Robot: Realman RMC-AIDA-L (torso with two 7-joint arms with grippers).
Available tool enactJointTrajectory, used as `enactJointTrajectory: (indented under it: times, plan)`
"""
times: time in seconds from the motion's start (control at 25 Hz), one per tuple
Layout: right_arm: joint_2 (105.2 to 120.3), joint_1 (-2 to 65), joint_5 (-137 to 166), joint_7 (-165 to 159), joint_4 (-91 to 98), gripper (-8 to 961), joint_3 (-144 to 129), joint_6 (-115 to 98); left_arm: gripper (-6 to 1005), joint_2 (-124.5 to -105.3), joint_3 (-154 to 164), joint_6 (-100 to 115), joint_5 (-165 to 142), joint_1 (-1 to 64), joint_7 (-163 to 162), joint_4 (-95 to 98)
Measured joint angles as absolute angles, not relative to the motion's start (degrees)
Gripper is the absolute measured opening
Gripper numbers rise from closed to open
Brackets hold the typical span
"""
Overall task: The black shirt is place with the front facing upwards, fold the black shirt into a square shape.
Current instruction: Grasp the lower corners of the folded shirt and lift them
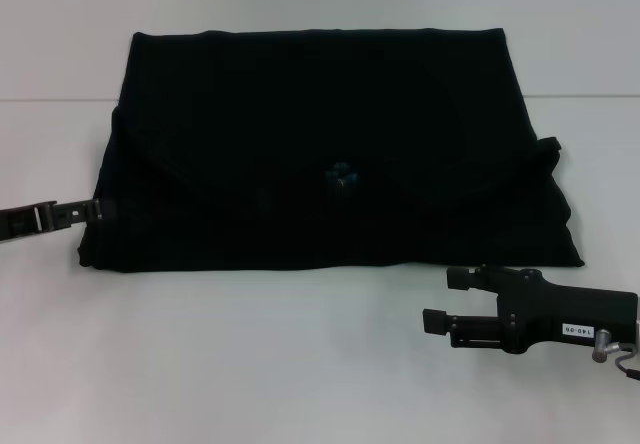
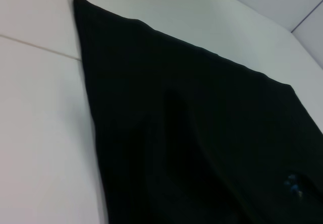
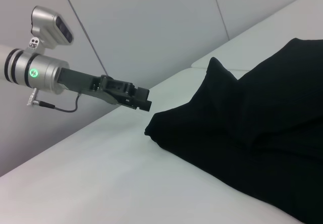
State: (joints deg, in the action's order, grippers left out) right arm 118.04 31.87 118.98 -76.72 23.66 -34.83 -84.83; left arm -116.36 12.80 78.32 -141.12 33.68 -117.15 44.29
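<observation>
**A:** Fingers first: where do they stand against the black shirt [image 1: 330,149]?

**B:** The left gripper [image 1: 97,209] has its fingers at the shirt's left edge, low on that side, touching or just short of the cloth. They are released, not clenched on a fold. The right gripper [image 1: 440,300] hangs above the desk [image 1: 250,364] just off the shirt's near-right corner, apart from the cloth, its two fingers spread and holding nothing, pointing towards the left gripper.

**A:** And the shirt itself?

**B:** Flat on the desk, already folded into a wide band. Its long axis runs from the left gripper's side to the right gripper's side. The small blue neck label [image 1: 345,176] sits about midway along that axis, a little nearer the near edge than the far one.

**A:** So what does the next move turn on?

**B:** My judgement: to make a square, one end of the band must come over towards the label. The left fingers are already at their end, so that arm is the nearer. The right fingers would have to move up and out towards the shirt's right edge before they could grip.

**A:** Any risk?

**B:** The right edge shows a small flap poking out; I would guess the layers there could slide apart if only the top one is caught.
</observation>
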Motion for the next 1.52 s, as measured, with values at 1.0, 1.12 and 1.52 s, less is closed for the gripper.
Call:
enactJointTrajectory:
  times: [1.0,1.12,1.52]
  plan:
    - [118.21,31.82,118.57,-77.13,23.63,931,-34.23,-84.73,849,-118.54,18.92,68.54,-140.8,33.99,-113.32,39.19]
    - [118.21,31.88,118.56,-77.16,23.64,931,-34.17,-84.73,756,-118.69,19.46,68.25,-140.77,33.88,-113.3,39.26]
    - [118.37,31.9,118.5,-77.17,23.65,928,-34.1,-84.72,529,-118.73,19.52,68.37,-140.57,33.87,-113.07,39.3]
